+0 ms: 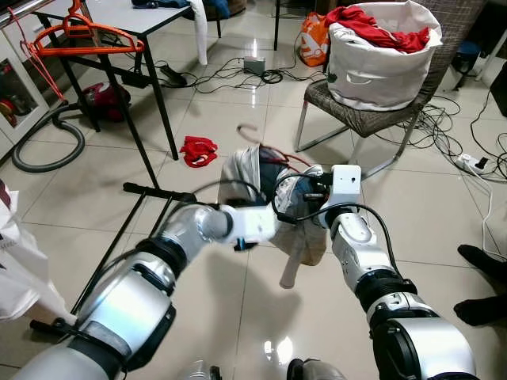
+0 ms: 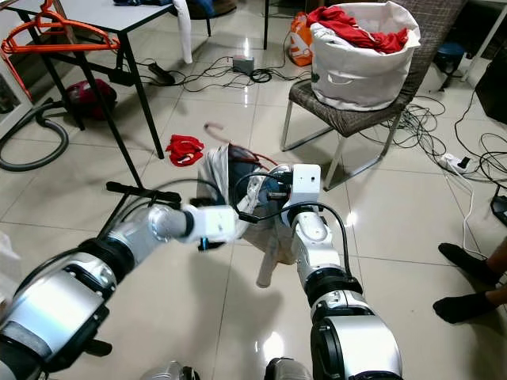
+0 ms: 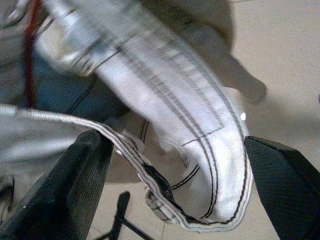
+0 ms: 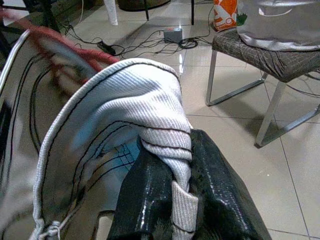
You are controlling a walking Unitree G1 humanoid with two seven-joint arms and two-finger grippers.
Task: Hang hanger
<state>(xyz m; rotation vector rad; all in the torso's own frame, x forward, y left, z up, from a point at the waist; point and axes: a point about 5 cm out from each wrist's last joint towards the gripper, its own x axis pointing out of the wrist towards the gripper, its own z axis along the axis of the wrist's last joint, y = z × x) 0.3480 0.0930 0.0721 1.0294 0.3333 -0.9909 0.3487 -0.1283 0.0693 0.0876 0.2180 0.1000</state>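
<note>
Right gripper [image 4: 182, 200] pinching the white shirt [image 1: 245, 178], red hanger [image 1: 265, 146] poking out just above. Left gripper [image 3: 175, 185] spread wide around the cloth. Better to pull slow, keeping the hook free.

Ribbed cloth garment [image 4: 135, 105] — glossy tiled floor [image 1: 238, 317] — seemingly plastic hanger [image 1: 273, 154].

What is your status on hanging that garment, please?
Right gripper shut on white garment. Left gripper open around its hem. Red hanger inside garment. Rack base ahead.
</note>
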